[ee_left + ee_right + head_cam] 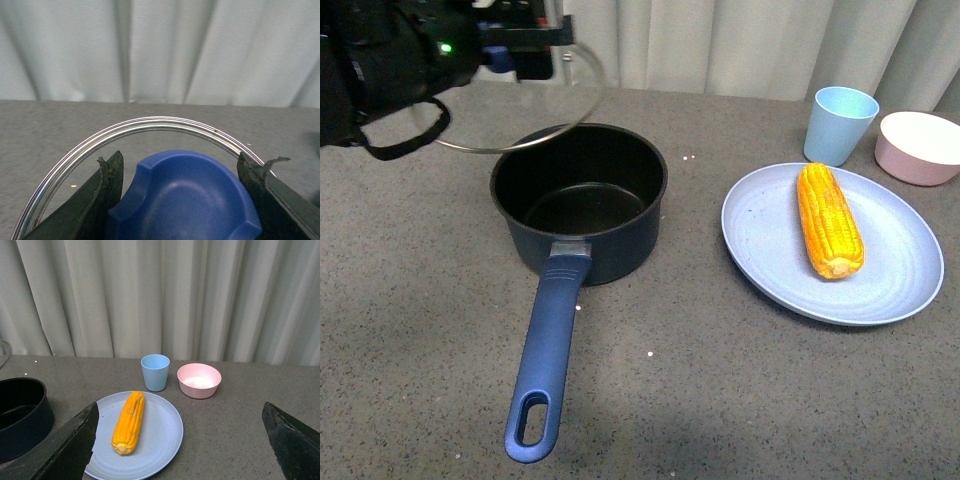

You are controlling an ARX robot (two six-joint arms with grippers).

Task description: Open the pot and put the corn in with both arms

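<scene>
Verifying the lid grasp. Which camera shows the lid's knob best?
Left wrist view: the blue knob sits large between the fingers of the left gripper, with the lid rim arcing behind. Front view shows only a blue sliver at the gripper, plus the uncovered pot. Right wrist view misses the knob.

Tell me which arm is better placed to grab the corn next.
Right. The right claw is open and empty, facing the corn on the plate. The left claw is shut on the lid, held clear of the pot.
</scene>
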